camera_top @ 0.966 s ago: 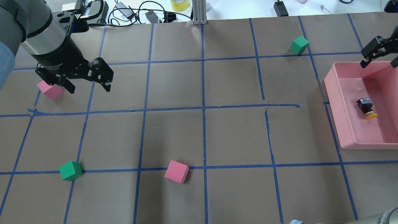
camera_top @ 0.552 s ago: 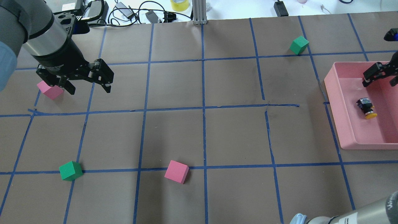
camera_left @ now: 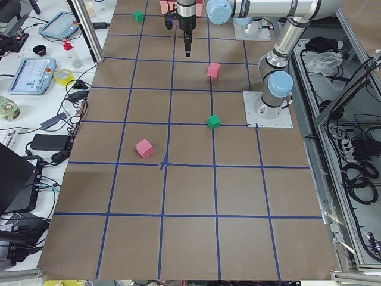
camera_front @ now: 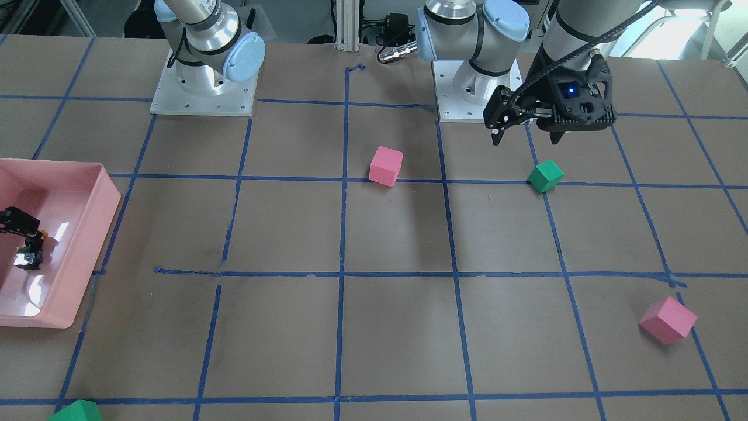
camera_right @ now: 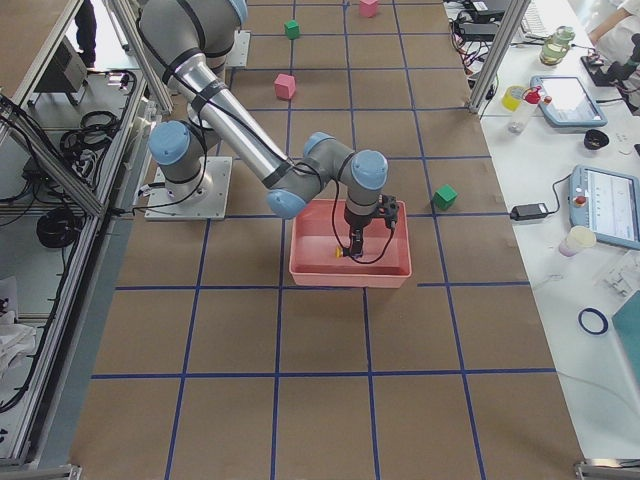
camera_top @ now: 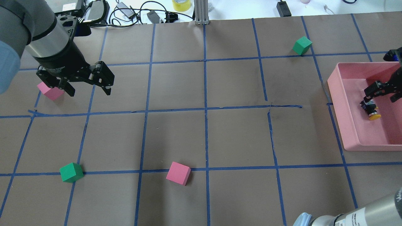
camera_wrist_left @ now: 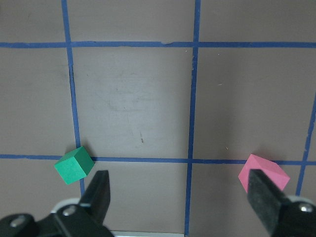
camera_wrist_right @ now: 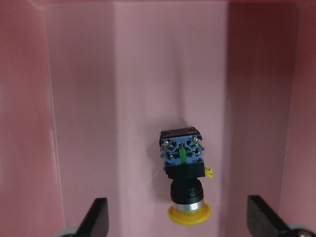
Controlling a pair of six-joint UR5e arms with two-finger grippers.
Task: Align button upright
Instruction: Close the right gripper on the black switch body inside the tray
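Observation:
The button [camera_top: 371,111] lies on its side on the floor of the pink tray [camera_top: 337,91], with its yellow cap toward the robot and its base block away. In the right wrist view the button [camera_wrist_right: 182,173] sits between the open fingers of my right gripper [camera_wrist_right: 178,228]. In the overhead view my right gripper [camera_top: 380,94] is inside the tray, just over the button's base end, open and empty. My left gripper [camera_top: 89,91] is open and empty above the table's far left, beside a pink cube [camera_top: 50,91].
A green cube [camera_top: 71,172] and a pink cube [camera_top: 178,173] lie near the front of the table, and another green cube [camera_top: 302,45] at the back right. The tray's walls [camera_wrist_right: 54,123] rise on both sides of the right gripper. Cables lie beyond the table's far edge.
My right gripper has come down and toward the robot, into the tray, to just over the button. It has stayed open. The left arm has barely moved.

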